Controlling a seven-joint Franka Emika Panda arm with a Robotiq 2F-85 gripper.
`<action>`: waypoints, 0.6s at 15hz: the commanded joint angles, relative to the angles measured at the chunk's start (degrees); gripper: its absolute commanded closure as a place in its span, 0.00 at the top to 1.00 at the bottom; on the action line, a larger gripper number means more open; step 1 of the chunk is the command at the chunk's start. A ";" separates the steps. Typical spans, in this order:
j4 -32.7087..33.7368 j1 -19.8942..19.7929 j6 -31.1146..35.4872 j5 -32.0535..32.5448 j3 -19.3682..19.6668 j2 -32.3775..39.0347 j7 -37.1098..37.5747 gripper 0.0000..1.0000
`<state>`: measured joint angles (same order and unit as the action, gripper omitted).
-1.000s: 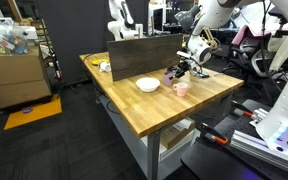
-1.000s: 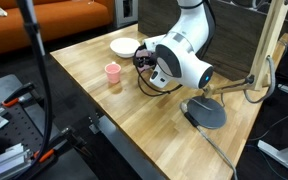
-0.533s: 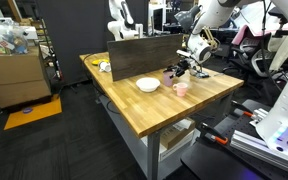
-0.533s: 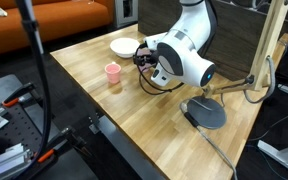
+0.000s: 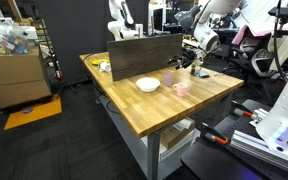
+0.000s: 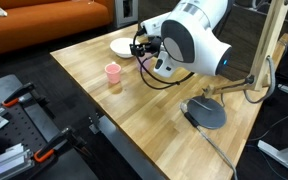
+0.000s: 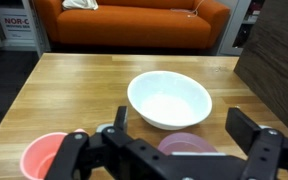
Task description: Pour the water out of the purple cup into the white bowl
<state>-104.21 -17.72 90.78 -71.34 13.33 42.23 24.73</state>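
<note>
The tool (image 7: pixel 179 125) hangs with its jaws spread wide and holds nothing. Below it in the wrist view, the small lilac plastic cup (image 7: pixel 189 146) stands upright on the wooden table (image 7: pixel 74 80), between the two fingers (image 7: pixel 119 125) and just beside the near rim of the shallow round white bowl (image 7: pixel 169 100). A small pink cup (image 7: pixel 46 155) stands apart to one side.
</note>
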 commanded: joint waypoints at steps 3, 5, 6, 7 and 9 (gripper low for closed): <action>-13.28 -0.85 -2.59 12.00 6.75 -11.23 -6.66 1.00; -17.95 -2.63 -2.73 17.41 9.87 -14.61 -10.48 1.00; -19.92 -3.73 -3.01 20.10 11.35 -16.17 -11.99 1.00; -21.76 -4.82 -3.11 22.83 12.84 -17.73 -13.41 1.00; -24.39 -7.50 -4.88 27.67 15.25 -20.41 -15.94 1.00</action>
<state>-124.70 -22.71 87.34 -48.04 27.28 26.55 11.28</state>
